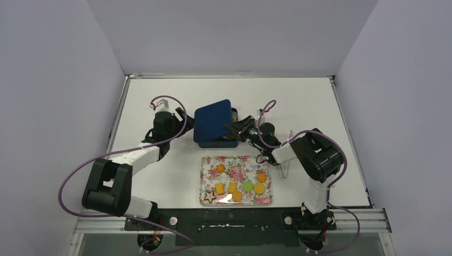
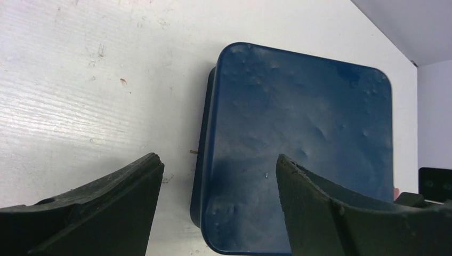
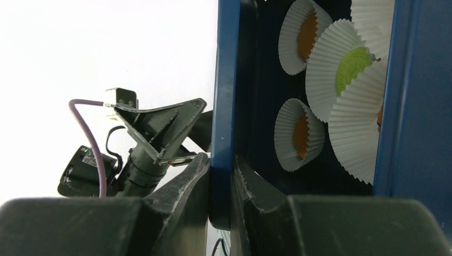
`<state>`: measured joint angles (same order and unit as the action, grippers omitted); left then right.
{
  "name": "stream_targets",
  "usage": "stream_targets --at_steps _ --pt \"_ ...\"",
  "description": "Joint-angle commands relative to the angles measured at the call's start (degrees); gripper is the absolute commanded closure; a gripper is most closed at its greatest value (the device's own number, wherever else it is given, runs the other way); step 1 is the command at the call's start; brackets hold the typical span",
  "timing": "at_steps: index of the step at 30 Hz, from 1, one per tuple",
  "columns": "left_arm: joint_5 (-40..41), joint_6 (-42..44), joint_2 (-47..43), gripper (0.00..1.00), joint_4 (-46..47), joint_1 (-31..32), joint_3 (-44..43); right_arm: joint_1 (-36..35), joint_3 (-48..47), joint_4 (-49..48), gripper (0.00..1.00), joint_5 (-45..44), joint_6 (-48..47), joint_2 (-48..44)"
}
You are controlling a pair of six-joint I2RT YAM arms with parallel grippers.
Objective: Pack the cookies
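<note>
top view: cookies (image 1: pixel 233 187) lie on a floral tray (image 1: pixel 205 181), near side of bench (image 1: pixel 176 184). behind it, blue lid (image 1: pixel 213 120) tilted, right tool (image 1: pixel 234 128) at its right edge, left tool (image 1: pixel 184 118) by its left.
left wrist: jaws apart, astride lid edge, gripping nothing; box (image 2: pixel 198 186) beneath.
right wrist: fingers pinched on lid rim; orange and green cookies in paper cups (image 3: pixel 325 64) inside box.

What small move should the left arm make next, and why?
Probably close the left gripper on the lid edge to steady it. Its jaws stand open astride that edge, while the right gripper pinches the lid and holds it tilted up; cookies wait on the tray.
</note>
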<state>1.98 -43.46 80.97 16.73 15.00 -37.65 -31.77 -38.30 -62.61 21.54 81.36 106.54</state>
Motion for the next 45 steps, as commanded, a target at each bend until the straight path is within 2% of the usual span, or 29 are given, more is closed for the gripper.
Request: stream_targets --at_steps 1,5,11,14,23,33,43,45 --pt "-1.98 1.30 1.61 0.26 2.15 0.07 -2.69 0.64 0.44 -6.10 0.98 0.78 0.17 -1.09" --pt "-1.98 1.71 3.86 0.26 2.00 0.81 -3.50 0.87 1.03 -5.47 0.93 0.69 -0.85 -1.16" --pt "-5.53 1.91 7.37 0.28 2.21 2.08 -4.72 1.10 1.85 -3.97 0.77 0.45 -2.35 -1.16" --pt "-5.98 2.50 8.02 0.33 2.15 3.27 -5.59 1.26 2.22 -3.10 0.71 0.17 -3.15 -1.52" --pt "-5.85 2.44 8.35 0.38 2.05 4.48 -6.13 1.40 0.81 8.94 0.45 -1.85 -12.36 -6.08" --pt "-5.26 2.24 9.76 0.38 1.80 6.06 -7.10 0.10 -3.89 27.00 0.30 -6.59 -25.96 -12.33" --pt "-5.04 2.31 10.17 0.38 1.58 6.65 -7.51 -3.60 -9.13 43.28 0.26 -17.33 -38.32 -18.44" --pt "-4.99 2.62 10.17 0.38 1.63 6.85 -7.63 -3.46 -8.92 44.10 0.23 -18.28 -38.80 -19.24"
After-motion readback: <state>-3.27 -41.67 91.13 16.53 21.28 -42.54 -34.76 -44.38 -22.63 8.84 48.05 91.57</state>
